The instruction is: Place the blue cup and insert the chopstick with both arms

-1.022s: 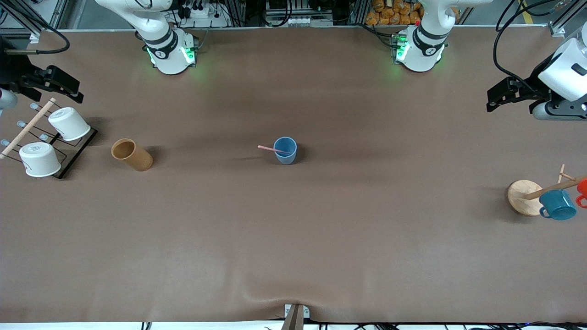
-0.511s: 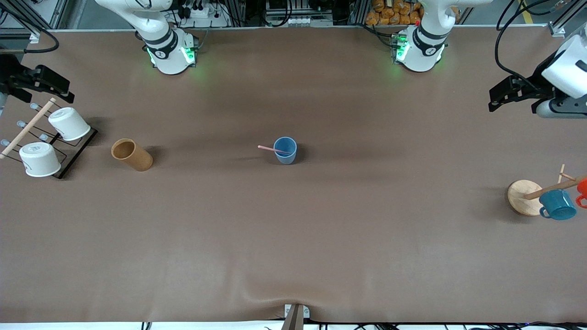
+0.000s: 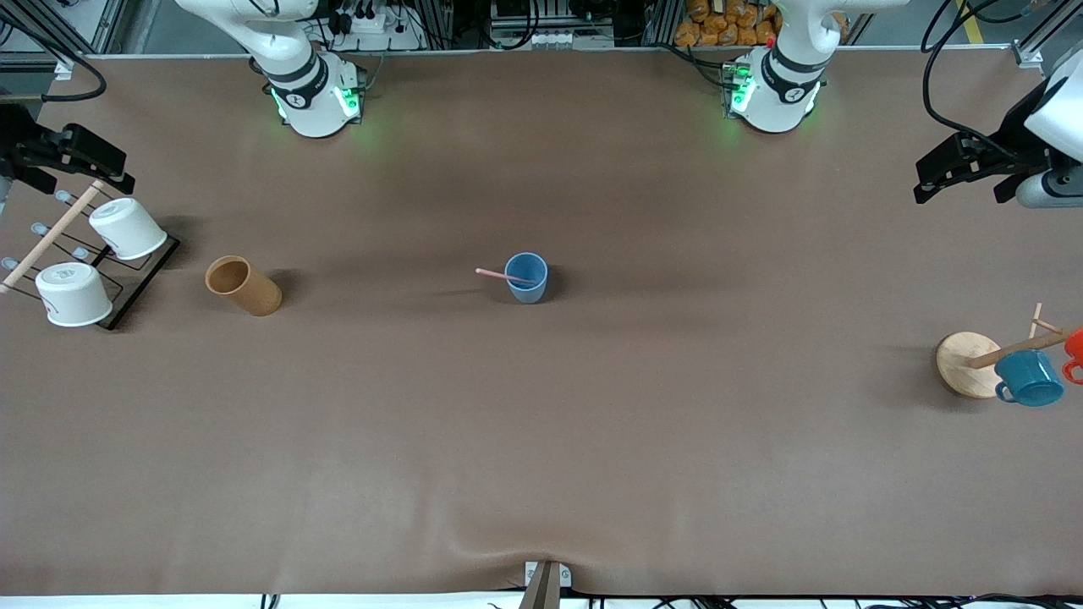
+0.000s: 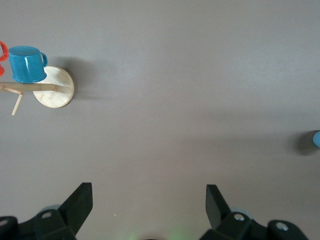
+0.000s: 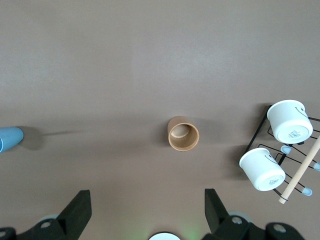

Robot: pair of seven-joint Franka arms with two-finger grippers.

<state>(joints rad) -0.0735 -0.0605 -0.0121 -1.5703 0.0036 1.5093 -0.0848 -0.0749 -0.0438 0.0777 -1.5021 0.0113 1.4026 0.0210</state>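
Note:
The light-blue cup (image 3: 527,277) stands upright in the middle of the table. The pale-pink chopstick (image 3: 501,275) leans in it, its free end sticking out toward the right arm's end. The cup's edge also shows in the left wrist view (image 4: 317,139) and the right wrist view (image 5: 9,139). My left gripper (image 3: 960,188) hangs open and empty over the table's left-arm end; its fingers (image 4: 81,201) stand wide apart around the gripper (image 4: 149,197). My right gripper (image 3: 83,173) hangs open and empty over the right-arm end (image 5: 146,202).
A tan cylindrical cup (image 3: 243,286) (image 5: 183,134) stands beside a black wire rack (image 3: 135,279) holding two white cups (image 3: 127,228) (image 5: 289,121) and a wooden rod. At the left arm's end, a wooden mug tree (image 3: 964,364) (image 4: 54,87) carries a teal mug (image 3: 1029,378) (image 4: 27,64).
Both grippers have drawn outward and toward the robots' bases, away from the middle. The cup and chopstick have not moved.

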